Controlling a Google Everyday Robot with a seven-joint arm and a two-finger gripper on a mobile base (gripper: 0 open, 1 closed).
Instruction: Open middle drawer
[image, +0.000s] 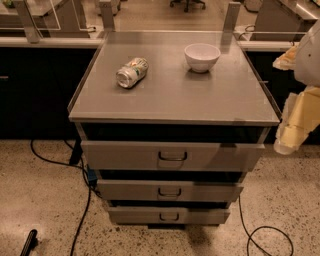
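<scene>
Camera view: the middle drawer (130, 190) is a plain grey metal front in the cabinet under the bench (175, 100), on the near face and roughly centred left to right. It sits between the taller, wider top drawer (120, 156) and the shorter, narrower bottom drawer (135, 215). A small dark rectangular pull handle (170, 192) is set in the middle of its front. A dark gap runs along its upper edge, and none of its tray shows.

The bench top is a flat grey sheet with a low rim. A crushed can (132, 72) lies on its side toward the far left, and a white bowl (202, 56) stands upright toward the far right, well apart from the can.

The tool (289, 136) hangs at the right edge, beside the bench's near right corner and above the floor, touching nothing; it is open.

The floor (40, 200) is speckled stone. Black cables (82, 215) trail over it on both sides of the cabinet. Dark counters stand behind.
</scene>
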